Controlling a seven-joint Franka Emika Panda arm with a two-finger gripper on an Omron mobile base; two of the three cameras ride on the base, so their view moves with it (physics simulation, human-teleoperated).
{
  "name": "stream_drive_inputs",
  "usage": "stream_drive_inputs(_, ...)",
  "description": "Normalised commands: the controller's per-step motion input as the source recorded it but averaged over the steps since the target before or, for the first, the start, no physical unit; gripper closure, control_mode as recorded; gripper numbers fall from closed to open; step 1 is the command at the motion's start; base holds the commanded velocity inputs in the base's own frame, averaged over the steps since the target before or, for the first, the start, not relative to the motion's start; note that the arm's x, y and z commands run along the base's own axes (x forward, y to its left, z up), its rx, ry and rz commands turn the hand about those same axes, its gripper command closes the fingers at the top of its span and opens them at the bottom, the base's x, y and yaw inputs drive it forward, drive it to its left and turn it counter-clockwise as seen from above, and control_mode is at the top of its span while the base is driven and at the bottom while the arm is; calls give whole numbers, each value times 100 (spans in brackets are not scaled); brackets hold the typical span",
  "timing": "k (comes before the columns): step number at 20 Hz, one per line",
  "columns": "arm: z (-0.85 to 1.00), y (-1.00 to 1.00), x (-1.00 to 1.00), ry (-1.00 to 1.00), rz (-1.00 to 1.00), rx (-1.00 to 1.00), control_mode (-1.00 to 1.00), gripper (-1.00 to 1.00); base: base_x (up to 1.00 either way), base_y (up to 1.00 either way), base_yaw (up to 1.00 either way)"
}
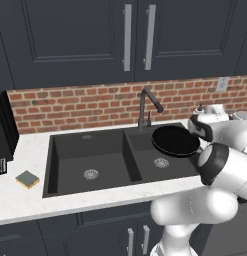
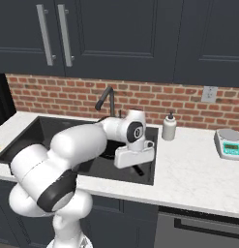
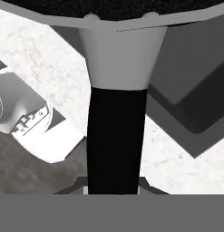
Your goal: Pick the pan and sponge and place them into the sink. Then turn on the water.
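White marbled surface [image 1: 25, 202] runs under brick backsplash. Dark double-basin sink [image 1: 54, 165] set into it. Sponge [image 1: 27, 179] lies flat on surface, left of sink, apart from rim. Right of sink: white soap bottle [image 2: 169, 127] upright near wall; scale [image 2: 229, 143] further right, well apart from bottle.

Pan [image 1: 174, 140] handle hidden behind the white arm in the left base view; right rim partly covered too. Pan body cut off by the top edge in the hand view, leaving the near edge of its black inside and the handle [image 3: 116, 136] running down the middle. Fingers hidden beneath that handle, tips barely peeking at its sides. Sink [image 2: 53, 131] largely blocked by the arm in the right base view. Sponge [image 1: 27, 179] too small for detail. Scale [image 2: 229, 144] display unreadable.
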Motion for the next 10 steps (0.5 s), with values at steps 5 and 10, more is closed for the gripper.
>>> stream_drive_inputs(5,-26,0,25,2,-5,6,-100,100,0,0,0)
stream_drive_inputs(10,-38,5,16,-2,-14,0,-100,100,0,0,0)
